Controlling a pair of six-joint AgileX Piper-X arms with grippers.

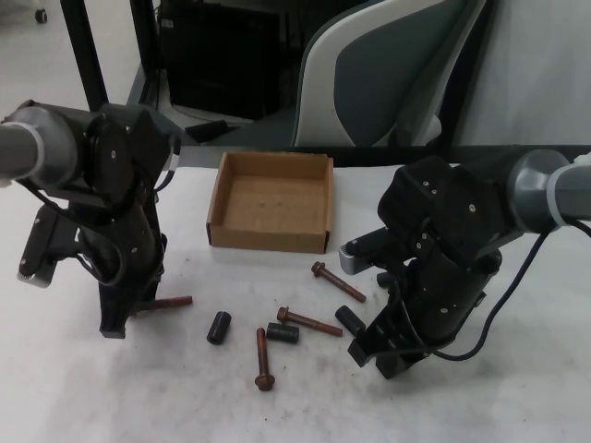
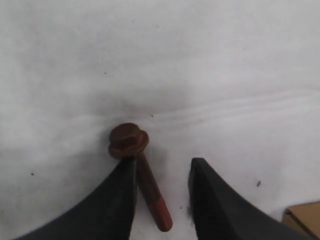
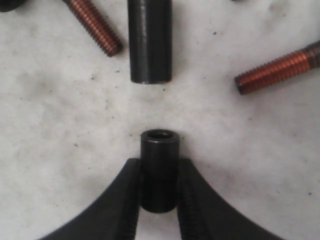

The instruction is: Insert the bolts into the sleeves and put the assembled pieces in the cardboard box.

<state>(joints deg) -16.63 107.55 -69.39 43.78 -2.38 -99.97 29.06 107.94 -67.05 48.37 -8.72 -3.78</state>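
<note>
My left gripper (image 2: pixel 162 165) stands low over the white bench with its fingers open around a rusty hex-head bolt (image 2: pixel 140 172). The bolt lies flat, its shank against one finger (image 2: pixel 110 205), and in the high view it juts out beside the left gripper (image 1: pixel 115 325) as the bolt (image 1: pixel 169 302). My right gripper (image 3: pixel 159 167) is shut on a short black sleeve (image 3: pixel 160 150), both pads against its sides, bore end facing outward. A second sleeve (image 3: pixel 150 40) lies just beyond it. The cardboard box (image 1: pixel 271 238) sits open at mid-bench.
Between the arms lie three loose bolts (image 1: pixel 337 281) (image 1: pixel 309 321) (image 1: pixel 262 358) and sleeves (image 1: pixel 219 327) (image 1: pixel 283 333) (image 1: pixel 350 320). Two threaded bolt ends (image 3: pixel 95 27) (image 3: pixel 280 67) flank the second sleeve. A box corner (image 2: pixel 305 220) shows beside the left fingers. A chair stands behind the bench.
</note>
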